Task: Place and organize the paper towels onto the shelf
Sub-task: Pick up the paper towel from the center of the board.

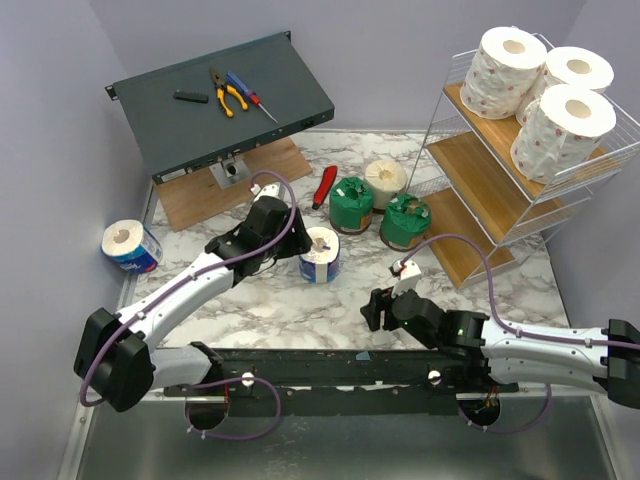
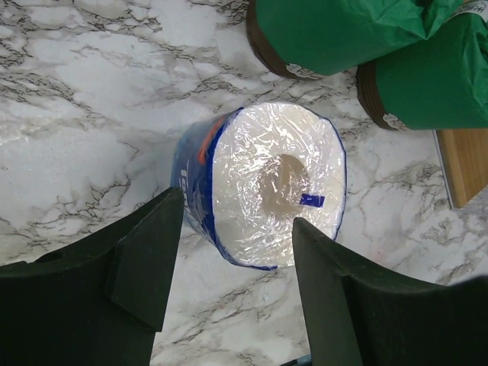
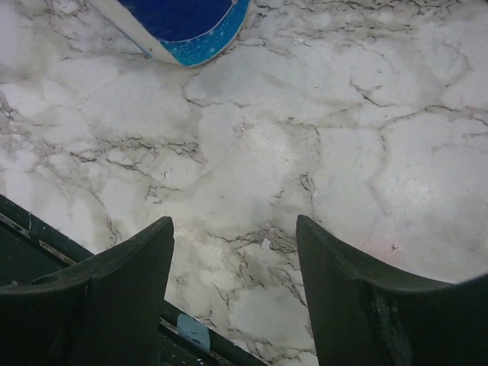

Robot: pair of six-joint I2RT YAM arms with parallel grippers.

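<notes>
A blue-wrapped paper towel roll (image 1: 320,256) stands upright mid-table. In the left wrist view this roll (image 2: 274,183) sits just ahead of and partly between my open fingers. My left gripper (image 1: 296,250) (image 2: 238,221) is open and holds nothing. A second blue roll (image 1: 131,246) stands at the far left. Two green-wrapped rolls (image 1: 351,205) (image 1: 405,222) and a cream roll (image 1: 385,182) stand by the shelf (image 1: 480,160), whose top tier holds three white pink-specked rolls (image 1: 545,90). My right gripper (image 1: 372,308) (image 3: 232,225) is open and empty over bare marble; a blue roll's edge (image 3: 183,23) shows ahead.
A red-handled tool (image 1: 325,185) lies behind the middle blue roll. A dark grey metal box (image 1: 220,95) with pliers and a screwdriver stands tilted at the back left on a wooden board (image 1: 200,195). The green rolls (image 2: 335,30) stand close beyond the blue roll.
</notes>
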